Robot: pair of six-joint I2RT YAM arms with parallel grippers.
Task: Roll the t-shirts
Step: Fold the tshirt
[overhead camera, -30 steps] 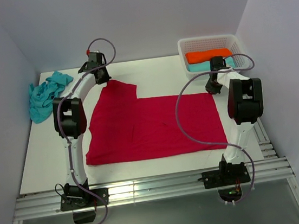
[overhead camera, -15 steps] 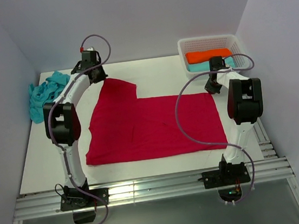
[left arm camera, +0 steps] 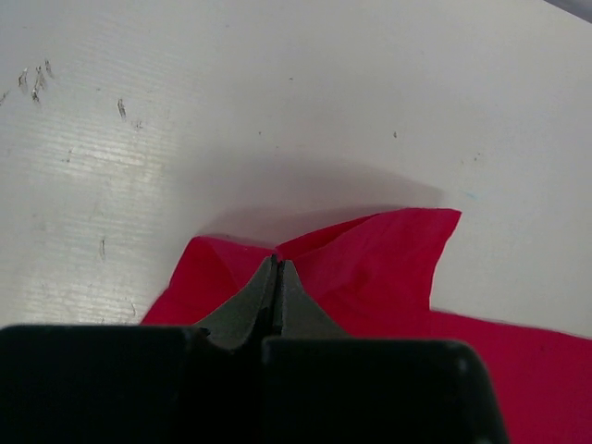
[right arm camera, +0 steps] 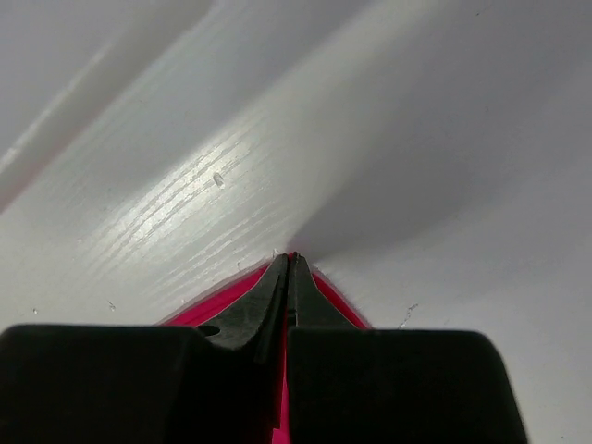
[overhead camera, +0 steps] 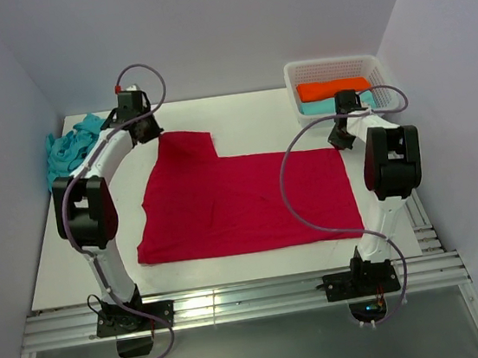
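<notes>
As the left gripper (left arm camera: 277,268) and right gripper (right arm camera: 289,264) each clamp shut on a far corner of the red shirt (overhead camera: 242,200), uneven pulling could slip the thin right-hand bite.

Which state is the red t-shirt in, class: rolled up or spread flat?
Spread flat: the red t-shirt lies open on the table, unrolled.

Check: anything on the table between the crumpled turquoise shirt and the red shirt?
Bare table only, in the top view; the left arm reaches across above it.
</notes>
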